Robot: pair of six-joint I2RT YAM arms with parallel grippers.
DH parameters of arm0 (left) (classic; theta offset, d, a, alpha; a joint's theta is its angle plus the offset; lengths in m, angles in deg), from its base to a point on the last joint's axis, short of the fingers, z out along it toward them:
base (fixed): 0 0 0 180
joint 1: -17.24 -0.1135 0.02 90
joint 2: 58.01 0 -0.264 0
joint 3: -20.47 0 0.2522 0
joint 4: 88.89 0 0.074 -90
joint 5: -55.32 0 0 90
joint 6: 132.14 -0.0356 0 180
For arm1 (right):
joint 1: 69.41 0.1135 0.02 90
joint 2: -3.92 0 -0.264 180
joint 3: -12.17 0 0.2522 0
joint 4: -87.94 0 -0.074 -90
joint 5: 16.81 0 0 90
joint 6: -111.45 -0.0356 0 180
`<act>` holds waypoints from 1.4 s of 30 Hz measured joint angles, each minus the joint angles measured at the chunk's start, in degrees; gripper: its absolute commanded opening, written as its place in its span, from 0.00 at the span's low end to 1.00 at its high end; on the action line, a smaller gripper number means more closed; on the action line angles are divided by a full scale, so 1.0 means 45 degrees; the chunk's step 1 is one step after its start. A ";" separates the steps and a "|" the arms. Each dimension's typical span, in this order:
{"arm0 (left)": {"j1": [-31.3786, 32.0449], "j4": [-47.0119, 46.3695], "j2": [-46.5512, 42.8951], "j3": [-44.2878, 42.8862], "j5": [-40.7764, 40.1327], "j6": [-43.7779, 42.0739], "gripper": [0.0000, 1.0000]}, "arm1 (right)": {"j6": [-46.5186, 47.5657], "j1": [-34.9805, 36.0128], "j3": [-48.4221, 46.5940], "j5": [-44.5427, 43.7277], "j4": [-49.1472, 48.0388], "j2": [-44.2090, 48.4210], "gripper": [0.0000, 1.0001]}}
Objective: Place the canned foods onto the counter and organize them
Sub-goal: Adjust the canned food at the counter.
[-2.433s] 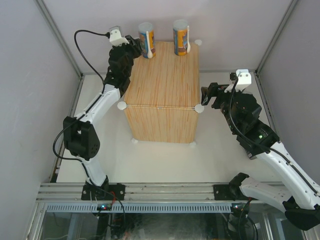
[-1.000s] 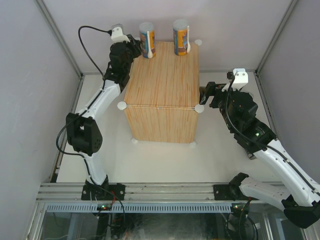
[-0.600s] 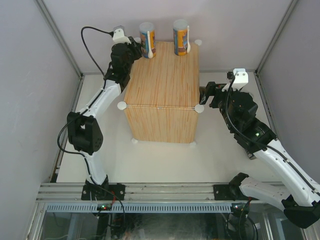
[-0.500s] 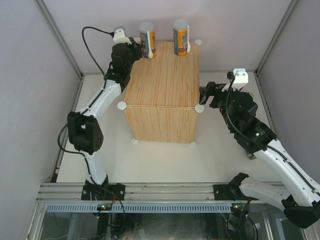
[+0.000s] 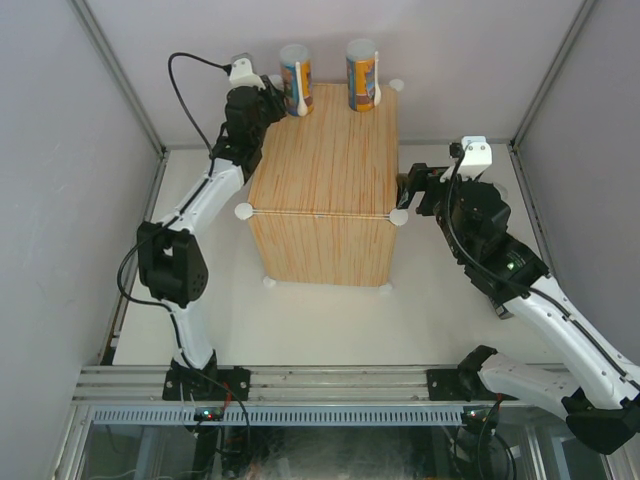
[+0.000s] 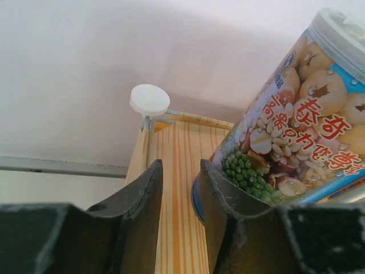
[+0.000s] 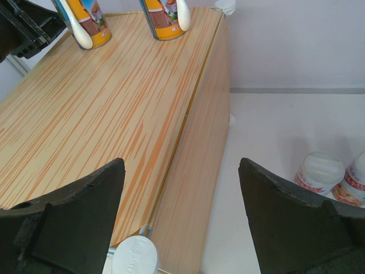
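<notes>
"Canned foods first: where do they stand?"

"Two are up on the counter [image 5: 325, 170], upright along its far edge. The left tall can [image 5: 294, 78] is near the far left corner and the right tall can [image 5: 361, 74] near the far right one. Both are blue and orange with a white spoon on the side, and they stand well apart. Two short white-red cans [image 7: 319, 171] sit side by side on the white table [image 5: 330, 320], to the right of the counter. Only my right wrist camera shows those."

"And your left side?"

"My left gripper [image 6: 181, 166] hangs at the counter's far left corner, just beside the left tall can. Its jaws stand a little apart, with only wood grain showing between them. The can is outside them, by the outer face of one finger [image 6: 222, 228], and I cannot tell whether they touch. A white corner knob [image 6: 149, 100] shows beyond."

"The right?"

"My right gripper [image 7: 181, 171] hovers over the counter's near right edge, jaws spread wide, nothing in them. The near knob [image 7: 134, 257] lies just below."
</notes>
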 measured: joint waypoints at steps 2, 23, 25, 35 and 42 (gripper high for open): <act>0.0034 0.0034 0.0097 -0.0141 0.0005 -0.0010 0.37 | -0.0005 0.0000 0.0000 0.0000 0.0000 -0.0019 0.80; 0.0228 0.0141 0.0355 -0.0442 0.0092 -0.0204 0.40 | -0.0053 -0.0058 0.0000 -0.0010 0.0034 -0.0034 0.80; 0.0228 0.0151 0.0359 -0.0442 0.0049 -0.0194 0.48 | -0.0063 -0.0058 0.0000 -0.0049 0.0034 -0.0034 0.80; 0.0243 0.0160 0.0272 -0.0413 -0.0821 0.0015 0.76 | -0.0146 -0.0369 0.0000 -0.0418 0.0214 -0.0034 0.81; 0.0345 0.0126 -0.0544 0.0029 -0.1292 0.0024 0.82 | -0.0636 -0.1530 0.0000 -0.0544 0.1044 -0.0083 0.83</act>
